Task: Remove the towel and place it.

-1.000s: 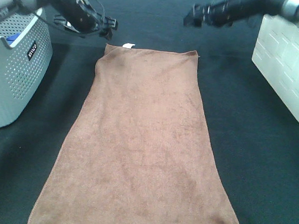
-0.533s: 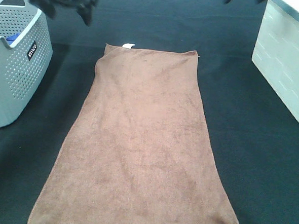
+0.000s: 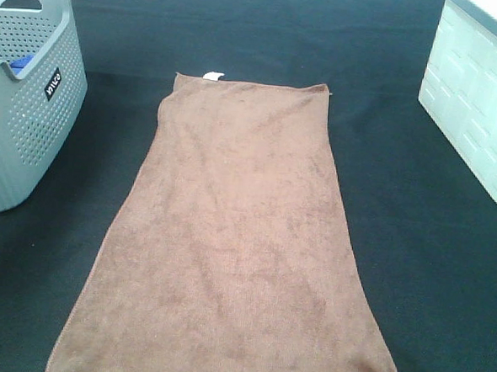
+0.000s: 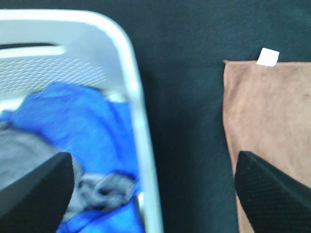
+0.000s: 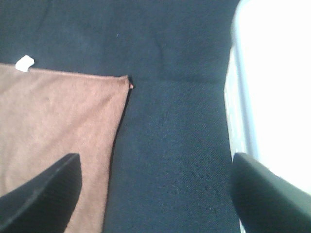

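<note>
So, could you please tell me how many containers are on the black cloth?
2: a grey perforated plastic basket left of the brown terry-cloth towel, and a white plastic bin on its right.

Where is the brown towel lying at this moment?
In the exterior high view, the towel lies flat in the middle of the black cloth, between the grey basket at left and white container at right.

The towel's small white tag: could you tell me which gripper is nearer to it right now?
Left. The left gripper hovers between the basket and the towel edge bearing the tag; the right gripper hovers off the opposite corner.
</note>
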